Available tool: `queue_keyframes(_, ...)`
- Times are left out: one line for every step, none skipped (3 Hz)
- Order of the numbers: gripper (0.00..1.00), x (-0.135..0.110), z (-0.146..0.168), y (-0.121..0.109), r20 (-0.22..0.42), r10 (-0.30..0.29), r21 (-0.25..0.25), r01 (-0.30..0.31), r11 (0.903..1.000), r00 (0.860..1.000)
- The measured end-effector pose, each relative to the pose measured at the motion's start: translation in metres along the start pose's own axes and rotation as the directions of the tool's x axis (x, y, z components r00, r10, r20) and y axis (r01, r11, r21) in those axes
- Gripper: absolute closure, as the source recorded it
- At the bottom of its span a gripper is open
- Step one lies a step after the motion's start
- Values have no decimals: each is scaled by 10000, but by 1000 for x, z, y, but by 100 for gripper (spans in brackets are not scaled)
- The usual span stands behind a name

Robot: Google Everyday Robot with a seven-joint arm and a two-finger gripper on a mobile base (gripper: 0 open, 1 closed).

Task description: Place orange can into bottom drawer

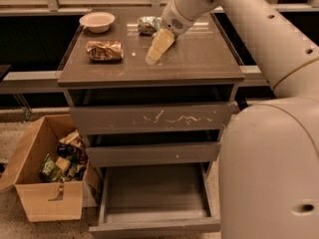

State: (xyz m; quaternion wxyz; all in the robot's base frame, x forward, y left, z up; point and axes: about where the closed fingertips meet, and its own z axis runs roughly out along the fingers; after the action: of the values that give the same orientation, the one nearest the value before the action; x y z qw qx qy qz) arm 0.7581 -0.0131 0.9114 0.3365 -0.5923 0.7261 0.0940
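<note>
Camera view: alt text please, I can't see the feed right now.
The tool points down at the middle of the cabinet top, apart from the orange can lying to its left. The bottom drawer stands pulled open below; a bowl and a green can sit at the back.

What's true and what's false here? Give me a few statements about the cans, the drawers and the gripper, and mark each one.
1. The orange can lies on the cabinet top. True.
2. The bottom drawer is shut. False: it is pulled out.
3. The gripper holds the orange can. False: it is over the cabinet top, right of the can and apart from it.
4. A bowl stands behind the orange can. True.
5. The box sits on the cabinet. False: it is on the floor, left of it.
</note>
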Motion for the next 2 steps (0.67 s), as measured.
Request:
queue_keyframes(0, -37, 44, -12, 638, -350, -258, 367, 9990, 9973)
queue_keyframes(0, -37, 44, -12, 638, -350, -258, 367, 9990, 9973)
